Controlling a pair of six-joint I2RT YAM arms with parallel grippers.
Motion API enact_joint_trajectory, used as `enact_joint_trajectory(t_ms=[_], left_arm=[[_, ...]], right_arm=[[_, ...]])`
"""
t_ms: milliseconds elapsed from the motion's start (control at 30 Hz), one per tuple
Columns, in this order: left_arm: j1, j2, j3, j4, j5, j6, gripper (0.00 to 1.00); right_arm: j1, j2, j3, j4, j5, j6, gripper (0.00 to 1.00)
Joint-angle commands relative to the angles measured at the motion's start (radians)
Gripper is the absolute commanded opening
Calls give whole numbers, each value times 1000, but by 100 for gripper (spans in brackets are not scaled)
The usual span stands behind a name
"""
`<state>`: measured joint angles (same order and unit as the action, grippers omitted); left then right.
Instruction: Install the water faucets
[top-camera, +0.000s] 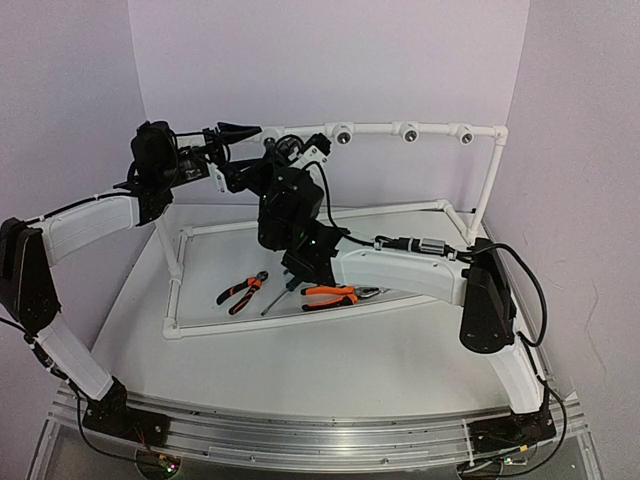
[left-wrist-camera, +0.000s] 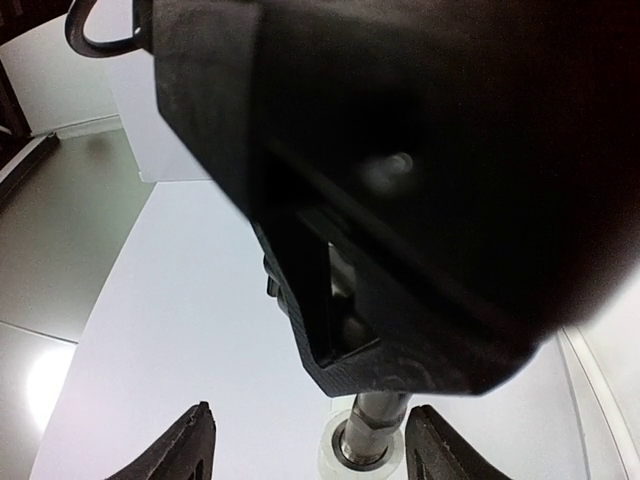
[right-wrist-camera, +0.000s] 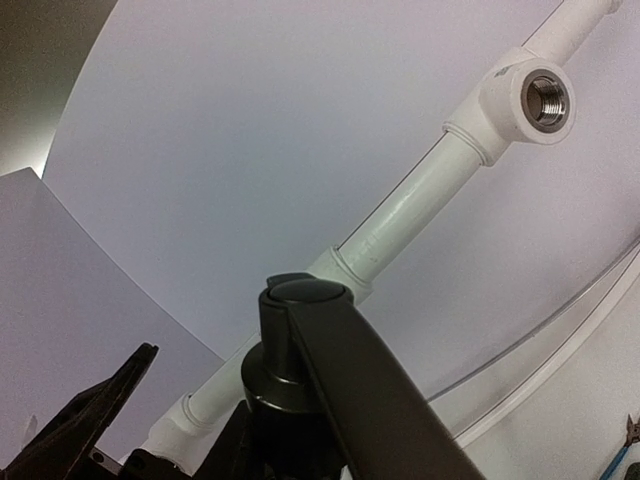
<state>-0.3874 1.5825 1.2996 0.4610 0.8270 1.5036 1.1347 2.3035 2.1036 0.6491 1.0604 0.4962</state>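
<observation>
The left gripper (left-wrist-camera: 312, 432) is spread wide and holds nothing. In its wrist view, its two fingertips (left-wrist-camera: 192, 438) stand either side of a dark metal stem that meets a white socket fitting (left-wrist-camera: 330, 462) at 6 o'clock. That stem belongs to the small black tap (right-wrist-camera: 335, 385), whose round cap and bent lever fill the lower middle of the right wrist view. The right gripper (top-camera: 284, 153) is up against the tap. One finger (right-wrist-camera: 88, 425) shows at 8 o'clock, apart from the tap body, and the other is hidden behind the lever, so whether it has a hold cannot be told. Overhead, both arms meet at about 11 o'clock, at the left end of the raised white pipe (top-camera: 435, 127). Along the pipe toward 1 o'clock, three sockets (top-camera: 343, 135) are open and bare. Two orange-handled pliers (top-camera: 243, 291) lie on the table (top-camera: 330, 360) near the centre. Judging from this, one tap is at its socket, with its thread depth unclear. Seating, tightening and letting go are left to do, and no other tap is in sight.
</observation>
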Motion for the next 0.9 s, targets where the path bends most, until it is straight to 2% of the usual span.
enact_joint_trajectory(t_ms=[0, 167, 333, 467, 567, 700, 867], left_arm=[[-2, 63, -80, -114, -250, 135, 70], [8, 6, -173, -118, -269, 123, 71], [43, -18, -177, -109, -296, 52, 73], [44, -33, -170, -29, -292, 3, 73], [44, -53, -191, 89, -277, -22, 73], [44, -90, -239, 203, -196, -42, 73], [29, -55, -184, 263, -157, -83, 74]], right_arm=[[67, -23, 16, 7, -59, 12, 0], [66, -24, 18, 11, -57, -4, 0], [66, -27, 16, 18, -62, -28, 0], [66, -30, 3, 20, -58, -19, 0], [66, -34, -3, 21, -57, -18, 0], [66, -41, -12, 23, -60, -19, 0], [66, -43, -20, 24, -56, -18, 0]])
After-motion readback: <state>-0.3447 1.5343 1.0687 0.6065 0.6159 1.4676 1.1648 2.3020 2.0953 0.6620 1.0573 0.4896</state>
